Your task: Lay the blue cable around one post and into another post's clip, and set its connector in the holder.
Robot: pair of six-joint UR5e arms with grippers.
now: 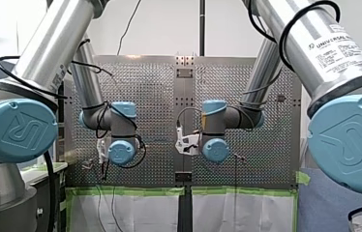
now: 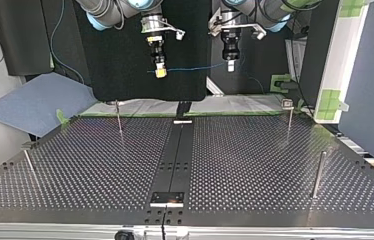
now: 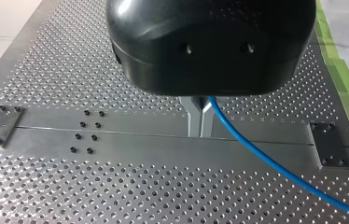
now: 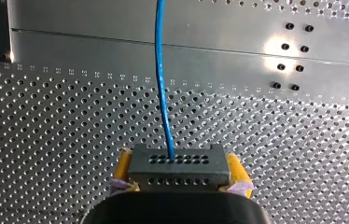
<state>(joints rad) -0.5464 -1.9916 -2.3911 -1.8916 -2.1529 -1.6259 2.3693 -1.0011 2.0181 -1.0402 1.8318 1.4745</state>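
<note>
In the top view both grippers hang high above the table's far edge, with the blue cable (image 2: 195,66) stretched between them. My right gripper (image 2: 160,73), at that view's left, is shut with its yellow pads (image 4: 123,168) on the dark grey connector (image 4: 178,161). The blue cable (image 4: 162,74) runs straight out ahead of the connector. My left gripper (image 2: 230,66) is black. In the left wrist view its metal fingers (image 3: 194,119) are shut on the blue cable (image 3: 266,161), which trails away to one side over the perforated table (image 3: 116,186).
Thin metal posts stand on the table: one (image 2: 119,117) at the far left of the top view, one with a clip head (image 2: 288,117) at the far right, and two nearer ones (image 2: 318,175) (image 2: 30,167). A dark plate with a pale bar (image 2: 167,199) sits on the centre strip.
</note>
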